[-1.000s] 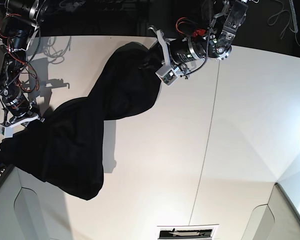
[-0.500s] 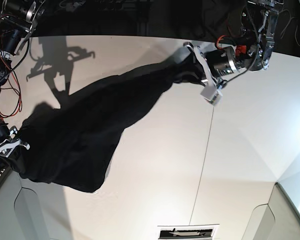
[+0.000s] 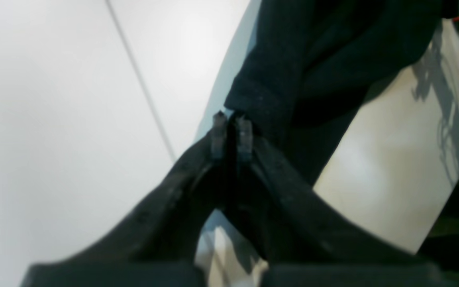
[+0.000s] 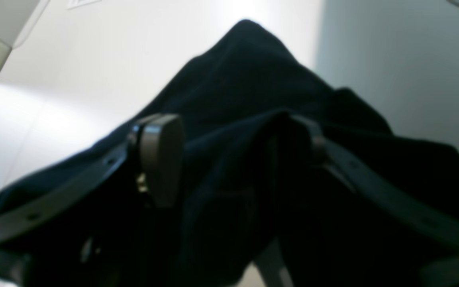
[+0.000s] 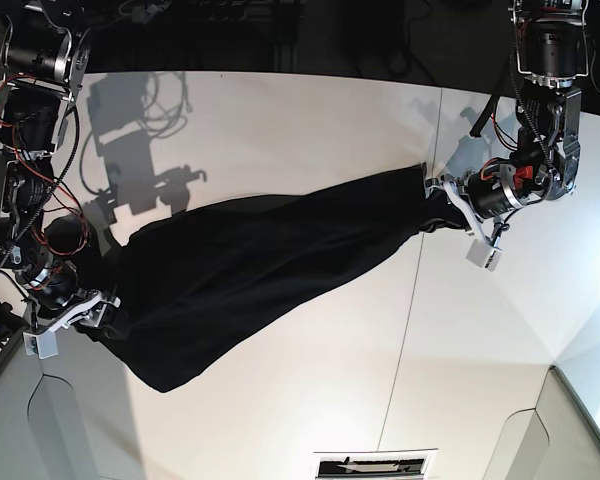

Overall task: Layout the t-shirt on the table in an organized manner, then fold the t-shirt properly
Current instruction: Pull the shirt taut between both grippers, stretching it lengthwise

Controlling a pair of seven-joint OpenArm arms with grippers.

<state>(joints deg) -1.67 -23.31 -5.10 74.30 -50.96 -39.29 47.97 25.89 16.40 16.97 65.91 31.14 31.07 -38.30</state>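
Across the white table (image 5: 310, 400) the black t-shirt (image 5: 250, 275) hangs stretched in a long twisted band between the two arms. The left gripper (image 3: 231, 133) has its fingers nearly together with the shirt's edge at their tips, though a firm pinch cannot be told, while the right gripper (image 4: 229, 159) stands spread wide with cloth bunched between its fingers. Soft and limp, the shirt will likely sag and twist, so corners or hems look the best hold.
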